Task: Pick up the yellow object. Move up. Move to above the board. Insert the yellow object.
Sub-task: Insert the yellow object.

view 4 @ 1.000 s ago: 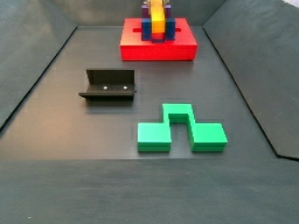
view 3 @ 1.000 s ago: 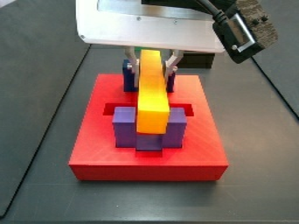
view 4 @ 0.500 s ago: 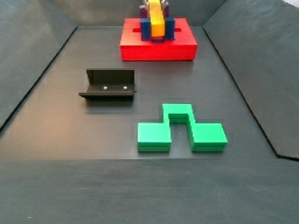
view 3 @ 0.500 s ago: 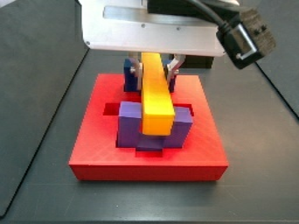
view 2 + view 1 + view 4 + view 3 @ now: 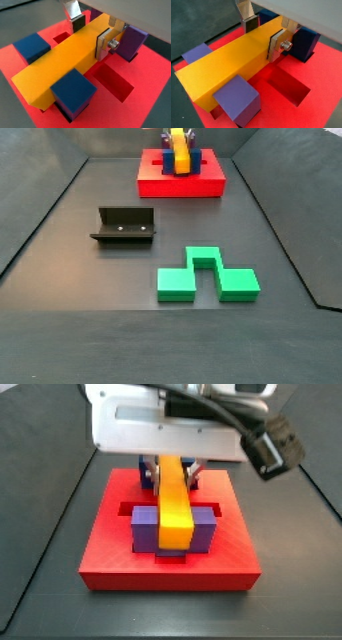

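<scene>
My fingers (image 5: pixel 263 31) are clamped on the long yellow bar with orange sides (image 5: pixel 231 65), one silver plate against each long side. The bar sits low between the upright purple posts (image 5: pixel 142 525) on the flat red square board (image 5: pixel 107 556) at the table's (image 5: pixel 80 258) far edge. Nearer lie the dark fixture (image 5: pixel 124 225) and green notched block (image 5: pixel 205 275).
</scene>
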Robot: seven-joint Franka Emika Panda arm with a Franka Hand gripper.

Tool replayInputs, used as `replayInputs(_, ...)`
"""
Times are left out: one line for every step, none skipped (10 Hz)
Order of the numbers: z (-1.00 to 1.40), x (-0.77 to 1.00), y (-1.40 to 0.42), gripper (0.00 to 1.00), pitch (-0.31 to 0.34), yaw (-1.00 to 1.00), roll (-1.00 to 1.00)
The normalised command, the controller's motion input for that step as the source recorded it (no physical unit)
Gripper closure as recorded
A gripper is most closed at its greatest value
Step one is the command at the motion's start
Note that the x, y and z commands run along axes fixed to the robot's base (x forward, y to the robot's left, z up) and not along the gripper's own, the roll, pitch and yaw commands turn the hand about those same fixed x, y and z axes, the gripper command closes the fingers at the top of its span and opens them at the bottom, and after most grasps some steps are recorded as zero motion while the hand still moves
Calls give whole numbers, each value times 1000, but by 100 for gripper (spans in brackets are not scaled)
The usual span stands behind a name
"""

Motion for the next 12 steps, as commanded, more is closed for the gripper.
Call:
replayInputs(-371,0,-86,100,0,14,266)
replayInputs(-374,0,-20,100,0,60,310)
replayInputs(-366,0,0,100,0,23,277)
replayInputs(-377,37,0,100,1,34,311)
replayInputs(-371,86,0,100,1,0,270)
replayInputs(-274,20,0,100,0,0,89)
replayInputs(-249,6,0,100,0,0,0)
replayInputs(-220,0,0,100,49,-11,-81)
replayInputs(-320,0,0,100,64,-6,-179)
replayInputs(-206,74,-66,100,27,-66,-109)
replayInputs(-157,149,-166,100,29,-97,-46)
replayInputs(-149,109,-214,100,0,-114,-9)
